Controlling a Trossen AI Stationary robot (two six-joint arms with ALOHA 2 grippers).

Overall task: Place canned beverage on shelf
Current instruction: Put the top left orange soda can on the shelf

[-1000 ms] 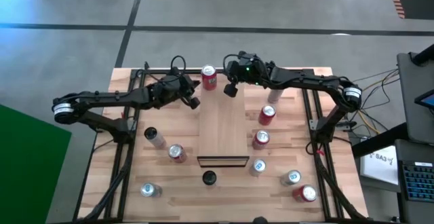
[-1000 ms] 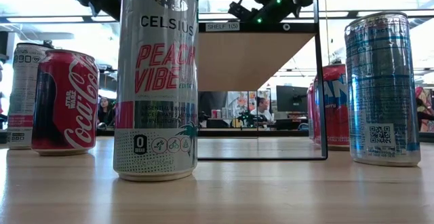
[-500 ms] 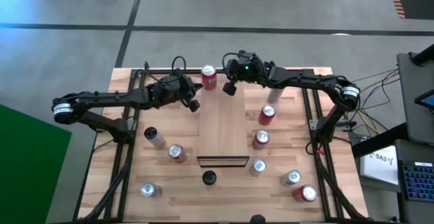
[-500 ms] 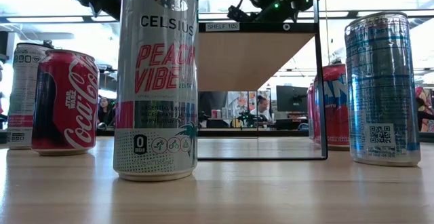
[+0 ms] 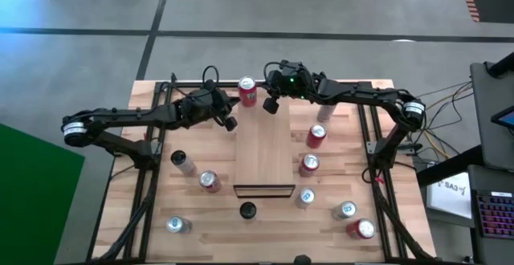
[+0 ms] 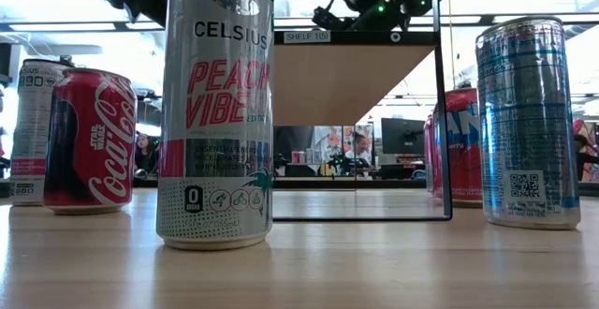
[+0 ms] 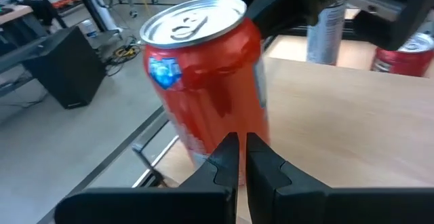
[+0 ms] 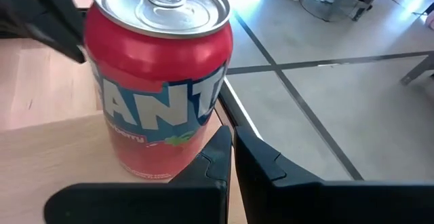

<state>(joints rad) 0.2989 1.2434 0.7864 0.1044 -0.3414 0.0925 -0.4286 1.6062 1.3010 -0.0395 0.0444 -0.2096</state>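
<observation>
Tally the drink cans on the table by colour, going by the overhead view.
Red aluminium cans: 5
Pale silver-lidded cans: 4
Black-lidded cans: 2
Total: 11

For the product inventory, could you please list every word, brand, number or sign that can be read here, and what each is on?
"CELSIUS", "PEACH VIBE", "0": tall silver can.
"Coca-Cola", "STAR WARS": red can.
"SHELF 1(5)": small tag on the shelf frame; last characters uncertain.
"ANT", part of a cut-off brand name: red can at the shelf's far end.
QR code, fine print unreadable: slim silver-blue can.
Paper beside the table: unreadable.
</observation>
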